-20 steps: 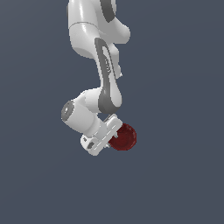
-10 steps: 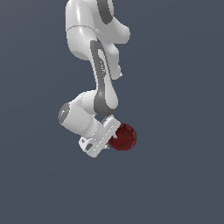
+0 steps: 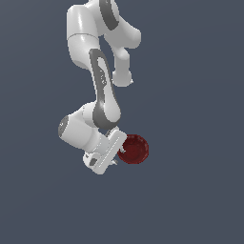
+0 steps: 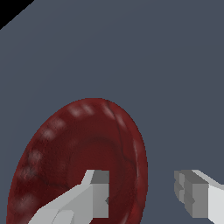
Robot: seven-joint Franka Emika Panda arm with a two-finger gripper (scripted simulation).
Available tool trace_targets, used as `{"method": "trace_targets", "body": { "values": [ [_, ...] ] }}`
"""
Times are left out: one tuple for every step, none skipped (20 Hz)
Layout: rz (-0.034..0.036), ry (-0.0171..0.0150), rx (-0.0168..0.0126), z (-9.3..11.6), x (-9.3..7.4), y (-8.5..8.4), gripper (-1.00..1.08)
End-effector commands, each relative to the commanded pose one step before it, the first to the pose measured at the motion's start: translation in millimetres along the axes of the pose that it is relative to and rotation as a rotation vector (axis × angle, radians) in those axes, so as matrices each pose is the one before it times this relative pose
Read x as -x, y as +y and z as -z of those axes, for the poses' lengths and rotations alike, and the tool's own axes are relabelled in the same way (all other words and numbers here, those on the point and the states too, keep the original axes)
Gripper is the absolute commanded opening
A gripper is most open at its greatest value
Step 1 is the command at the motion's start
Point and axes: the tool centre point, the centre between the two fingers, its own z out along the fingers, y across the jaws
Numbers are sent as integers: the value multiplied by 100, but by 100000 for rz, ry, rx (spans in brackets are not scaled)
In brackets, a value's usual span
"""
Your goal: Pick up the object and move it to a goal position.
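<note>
In the exterior view the white arm (image 3: 97,71) reaches down to its gripper (image 3: 116,153), and the dark red bowl (image 3: 133,149) sits right against the gripper's tip on the exterior view's right, upright so its hollow faces up. In the wrist view one finger (image 4: 87,197) lies over the inside of the bowl (image 4: 78,153) while the other finger (image 4: 197,194) stands outside its rim, the rim passing between them. The fingers are apart with a gap beside the rim, and I cannot tell whether they pinch it.
</note>
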Motion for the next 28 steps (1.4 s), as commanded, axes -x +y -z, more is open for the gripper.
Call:
{"method": "trace_targets", "body": {
  "values": [
    [1162, 1320, -388, 33, -24, 176, 28],
    [244, 302, -79, 11, 5, 47, 28],
    [175, 217, -56, 9, 4, 33, 28],
    [104, 129, -33, 5, 3, 21, 28],
    [0, 0, 0, -14, 17, 24, 28],
    [-258, -225, 81, 21, 20, -33, 28],
    [0, 0, 0, -51, 2, 3, 28],
    [0, 0, 0, -153, 5, 8, 28],
    [0, 0, 0, -255, 9, 12, 28],
    [71, 63, -23, -337, -20, -20, 28],
    [0, 0, 0, -459, 19, 16, 28],
    [103, 87, -32, -508, -25, -36, 28],
    [0, 0, 0, -458, 22, 9, 28],
    [53, 41, -15, -343, -7, -22, 28],
    [0, 0, 0, -254, 14, 2, 28],
    [0, 0, 0, -152, 9, 1, 28],
    [0, 0, 0, -51, 3, 0, 28],
    [0, 0, 0, 0, 0, 0, -100],
    [0, 0, 0, 0, 0, 0, -100],
    [0, 0, 0, 0, 0, 0, -100],
    [0, 0, 0, 0, 0, 0, -100],
    [0, 0, 0, 0, 0, 0, -100],
    [0, 0, 0, 0, 0, 0, -100],
    [0, 0, 0, 0, 0, 0, -100],
    [0, 0, 0, 0, 0, 0, -100],
    [0, 0, 0, 0, 0, 0, -100],
    [0, 0, 0, 0, 0, 0, -100],
    [0, 0, 0, 8, -6, -16, -100]
  ]
}}
